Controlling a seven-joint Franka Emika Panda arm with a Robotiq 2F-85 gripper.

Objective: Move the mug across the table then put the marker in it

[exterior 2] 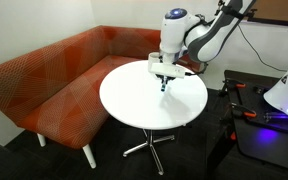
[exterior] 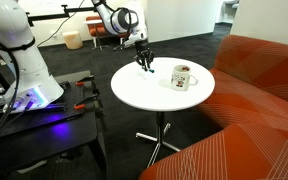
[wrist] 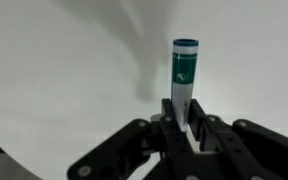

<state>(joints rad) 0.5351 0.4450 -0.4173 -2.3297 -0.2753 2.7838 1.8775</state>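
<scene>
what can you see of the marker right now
In the wrist view the marker is a short, slim stick that looks plastic: pale barrel, teal-green printed band, darker teal end. It points straight out from the gripper, which is shut on its lower part. The white table lies behind it; they do not touch.

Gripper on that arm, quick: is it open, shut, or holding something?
Gripper: shut on the short thin marker, which has a pale barrel, a green label and a blue tip.
</scene>
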